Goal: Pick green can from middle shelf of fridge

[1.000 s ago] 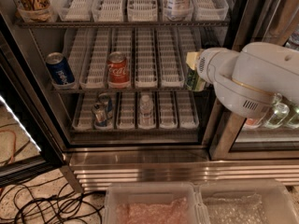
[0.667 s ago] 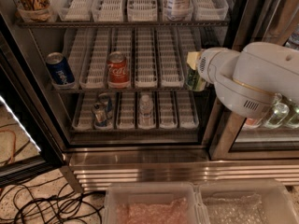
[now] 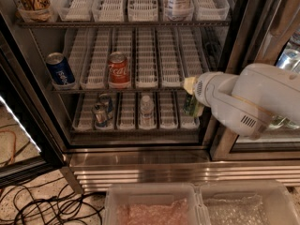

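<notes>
Gripping the green can point(image 3: 190, 106) at the fridge's point(image 3: 140, 159) right side, the hand point(image 3: 191, 97) holds it just off the middle shelf point(image 3: 146, 60), seemingly to clear the trays; red can point(image 3: 118, 69) and blue can point(image 3: 60, 70) stand left.

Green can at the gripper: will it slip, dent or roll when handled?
The green can, at the gripper by the right edge of the fridge, looks smooth metal: probably slippery. Cylindrical, it would likely roll if laid down. Hard squeezing may dent it.

Coca-Cola script on red can point(image 3: 118, 69), jaws gripping green can point(image 3: 191, 105)
</notes>
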You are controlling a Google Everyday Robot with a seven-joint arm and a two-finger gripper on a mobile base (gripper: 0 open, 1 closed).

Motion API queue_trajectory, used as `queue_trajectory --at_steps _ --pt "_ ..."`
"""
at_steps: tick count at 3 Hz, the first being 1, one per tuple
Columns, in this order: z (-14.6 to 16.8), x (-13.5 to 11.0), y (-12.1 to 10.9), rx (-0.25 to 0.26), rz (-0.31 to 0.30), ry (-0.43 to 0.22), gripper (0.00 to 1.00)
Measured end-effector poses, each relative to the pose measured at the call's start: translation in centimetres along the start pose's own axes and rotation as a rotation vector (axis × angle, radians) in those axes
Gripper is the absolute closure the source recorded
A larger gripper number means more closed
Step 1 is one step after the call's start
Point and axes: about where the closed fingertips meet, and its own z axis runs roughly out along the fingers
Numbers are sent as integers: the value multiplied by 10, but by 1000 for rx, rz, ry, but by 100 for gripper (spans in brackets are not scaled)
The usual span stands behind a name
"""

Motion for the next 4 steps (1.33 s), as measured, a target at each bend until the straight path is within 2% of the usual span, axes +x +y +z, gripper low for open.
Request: queue_trajectory --at_steps 1,2,4 --pt "-10 37 1 8 -33 99 100" --pt "-29 46 4 3 -31 169 100" --pt "-87 58 22 -42 64 317 100"
